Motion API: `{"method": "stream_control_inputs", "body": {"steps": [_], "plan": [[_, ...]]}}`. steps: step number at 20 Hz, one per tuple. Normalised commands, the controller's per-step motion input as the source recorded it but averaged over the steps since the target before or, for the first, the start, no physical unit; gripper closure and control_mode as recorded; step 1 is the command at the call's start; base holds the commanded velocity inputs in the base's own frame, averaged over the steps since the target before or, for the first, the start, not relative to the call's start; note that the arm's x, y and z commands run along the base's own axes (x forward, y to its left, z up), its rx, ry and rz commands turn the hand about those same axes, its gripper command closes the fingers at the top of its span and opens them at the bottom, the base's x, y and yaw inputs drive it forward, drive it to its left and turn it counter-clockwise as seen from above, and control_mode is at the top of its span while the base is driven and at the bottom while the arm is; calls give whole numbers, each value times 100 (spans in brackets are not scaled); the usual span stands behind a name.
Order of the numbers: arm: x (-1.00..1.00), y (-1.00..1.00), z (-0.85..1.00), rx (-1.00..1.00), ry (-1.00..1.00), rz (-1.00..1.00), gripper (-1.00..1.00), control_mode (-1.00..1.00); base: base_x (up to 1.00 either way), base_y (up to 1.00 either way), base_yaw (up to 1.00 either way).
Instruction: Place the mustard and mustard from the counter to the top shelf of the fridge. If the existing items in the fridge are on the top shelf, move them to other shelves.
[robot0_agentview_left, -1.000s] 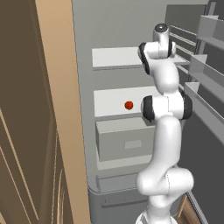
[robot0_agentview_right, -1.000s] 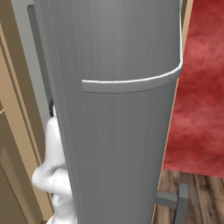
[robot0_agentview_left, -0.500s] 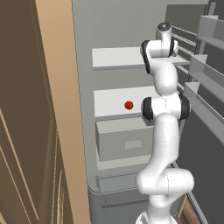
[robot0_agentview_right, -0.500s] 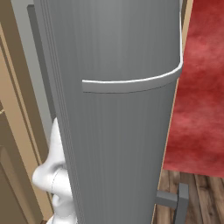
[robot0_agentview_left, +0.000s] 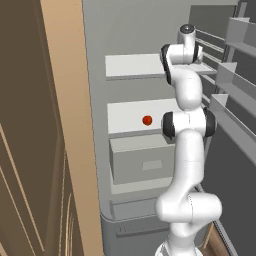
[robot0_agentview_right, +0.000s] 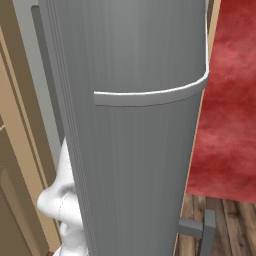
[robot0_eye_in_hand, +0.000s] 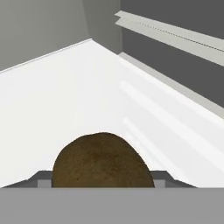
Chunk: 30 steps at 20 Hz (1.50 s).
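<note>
A dark brown oval lump (robot0_eye_in_hand: 102, 159), one of the existing items, lies on the white top shelf (robot0_eye_in_hand: 65, 96) of the fridge. My gripper (robot0_eye_in_hand: 100, 177) sits low around it, a grey fingertip (robot0_eye_in_hand: 43, 177) pressed against each side of the lump, so the gripper is shut on it. From the left base view my arm reaches up to that top shelf (robot0_agentview_left: 135, 65), with the hand at its right end. The other existing item, a small orange-red ball (robot0_agentview_left: 147, 120), rests on the middle shelf (robot0_agentview_left: 125, 110). Both mustards and the counter are out of view.
A pale grey drawer box (robot0_agentview_left: 145, 160) stands under the middle shelf. The door's racks (robot0_agentview_left: 235, 75) jut out close on my arm's right. A tan cabinet side (robot0_agentview_left: 70, 125) flanks the fridge on the left. The grey door's outside (robot0_agentview_right: 140, 150) blocks the right base view, beside a red wall (robot0_agentview_right: 230, 100).
The fingers have closed in onto the brown lump. The arm has shifted a little, and the orange-red ball has stayed where it was.
</note>
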Motion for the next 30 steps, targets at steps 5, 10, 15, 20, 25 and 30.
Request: {"method": "stream_control_inputs", "body": {"steps": [5, 10, 15, 20, 25, 30], "plan": [[-5, 43, -31, -12, -20, 0, 100, -100, 0, 0, 0], [-27, 51, -9, -15, -25, 0, 100, -100, 0, 0, 0], [-77, 41, 16, -10, -27, 4, 100, -100, 0, 0, 0], [-100, 37, 10, -11, -34, 13, 100, -100, 0, 0, 0], [-100, 38, 0, -9, -37, 20, 100, -100, 0, 0, 0], [-100, 36, 12, -1, -30, 20, 100, -100, 0, 0, 0]]}}
